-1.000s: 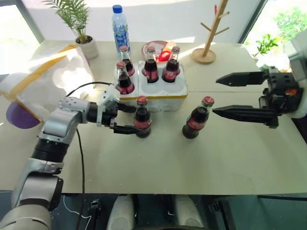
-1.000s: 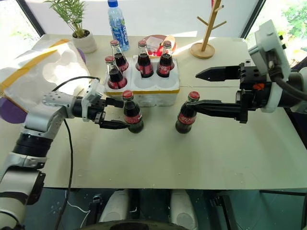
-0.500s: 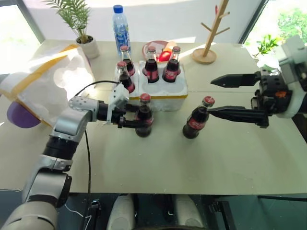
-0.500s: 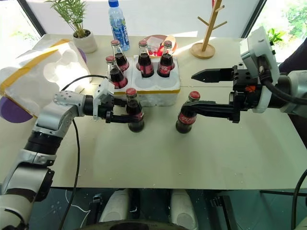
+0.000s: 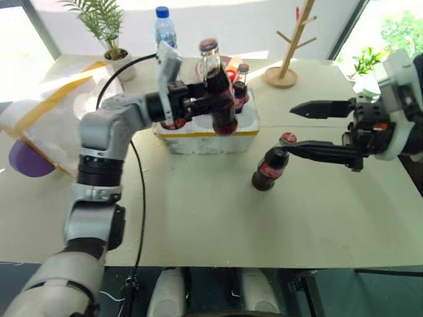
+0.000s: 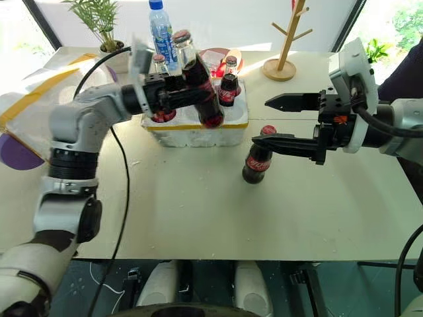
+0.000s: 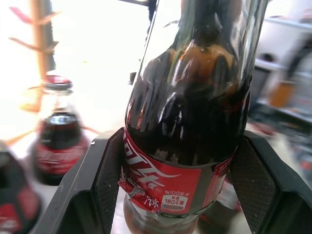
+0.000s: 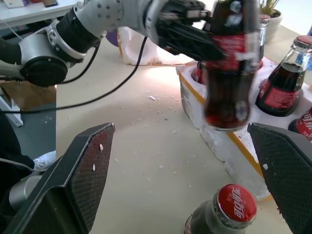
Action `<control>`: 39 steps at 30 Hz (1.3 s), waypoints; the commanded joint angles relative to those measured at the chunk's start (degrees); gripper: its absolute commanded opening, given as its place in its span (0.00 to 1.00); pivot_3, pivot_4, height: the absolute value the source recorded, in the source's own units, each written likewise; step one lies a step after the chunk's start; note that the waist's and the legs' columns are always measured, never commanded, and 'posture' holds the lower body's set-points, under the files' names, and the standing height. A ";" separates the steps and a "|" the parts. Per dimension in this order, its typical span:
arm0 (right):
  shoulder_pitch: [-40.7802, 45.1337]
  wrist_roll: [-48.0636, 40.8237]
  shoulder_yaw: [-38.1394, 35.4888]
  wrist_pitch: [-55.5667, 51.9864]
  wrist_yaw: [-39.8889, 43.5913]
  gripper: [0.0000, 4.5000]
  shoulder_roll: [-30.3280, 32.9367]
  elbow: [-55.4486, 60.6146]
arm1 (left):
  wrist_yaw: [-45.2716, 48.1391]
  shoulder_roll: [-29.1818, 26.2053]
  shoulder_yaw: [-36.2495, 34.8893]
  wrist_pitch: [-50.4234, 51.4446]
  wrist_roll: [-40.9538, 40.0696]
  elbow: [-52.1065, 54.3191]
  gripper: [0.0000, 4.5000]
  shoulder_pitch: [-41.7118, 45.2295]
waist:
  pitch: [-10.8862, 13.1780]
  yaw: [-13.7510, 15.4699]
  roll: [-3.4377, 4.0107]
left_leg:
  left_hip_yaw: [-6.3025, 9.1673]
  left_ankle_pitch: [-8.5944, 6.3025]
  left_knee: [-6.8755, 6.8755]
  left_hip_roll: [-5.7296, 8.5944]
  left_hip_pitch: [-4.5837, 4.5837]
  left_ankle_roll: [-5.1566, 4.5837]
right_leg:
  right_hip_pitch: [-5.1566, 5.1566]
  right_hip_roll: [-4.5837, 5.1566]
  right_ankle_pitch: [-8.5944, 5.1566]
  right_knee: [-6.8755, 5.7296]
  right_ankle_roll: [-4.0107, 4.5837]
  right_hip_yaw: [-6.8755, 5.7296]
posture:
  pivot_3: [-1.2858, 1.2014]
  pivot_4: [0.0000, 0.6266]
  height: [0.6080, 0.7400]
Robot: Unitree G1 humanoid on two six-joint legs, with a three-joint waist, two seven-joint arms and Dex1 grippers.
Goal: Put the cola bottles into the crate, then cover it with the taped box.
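**Fifth bottle carried over the crate**

On the bench (image 5: 198, 218), the taped box (image 5: 59, 112) lies left of the crate (image 5: 211, 135). The left claw (image 5: 198, 105) clamps a cola bottle (image 5: 217, 92) above it; lower it upright and centred into a free well. The right claw (image 5: 310, 129) stands wide open short of the last bottle (image 5: 271, 165).

A bright indoor room: pale table (image 5: 198, 218), potted plant (image 5: 106, 33), big windows (image 5: 390, 26).

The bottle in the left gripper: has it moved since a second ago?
Yes. The left gripper lifted that cola bottle off the table, up and back over the crate.
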State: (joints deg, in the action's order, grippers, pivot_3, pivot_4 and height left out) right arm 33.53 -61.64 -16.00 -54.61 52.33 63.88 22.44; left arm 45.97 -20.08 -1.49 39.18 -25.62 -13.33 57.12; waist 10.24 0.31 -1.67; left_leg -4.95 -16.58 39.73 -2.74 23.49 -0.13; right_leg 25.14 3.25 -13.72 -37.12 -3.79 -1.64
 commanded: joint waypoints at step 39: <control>-0.18 10.47 -0.75 2.26 0.80 1.00 -1.92 -1.95 | -4.71 -0.97 -4.69 12.19 -3.11 7.38 1.00 6.04 | 0.02 0.33 0.02 | 0.00 0.00 0.01 -0.04 0.08 0.01 | 0.09 -0.03 -0.01 -0.01 0.01 -0.03 | 0.52 0.24 1.00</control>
State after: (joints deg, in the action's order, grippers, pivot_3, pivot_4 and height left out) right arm 32.55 -50.12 -13.57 -52.36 52.55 60.53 19.84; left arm 37.96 -19.89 -2.29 50.89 -24.12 -9.89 60.54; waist 10.26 0.64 -1.66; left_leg -4.95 -16.58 39.74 -2.78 23.57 -0.12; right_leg 25.23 3.22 -13.73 -37.12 -3.78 -1.67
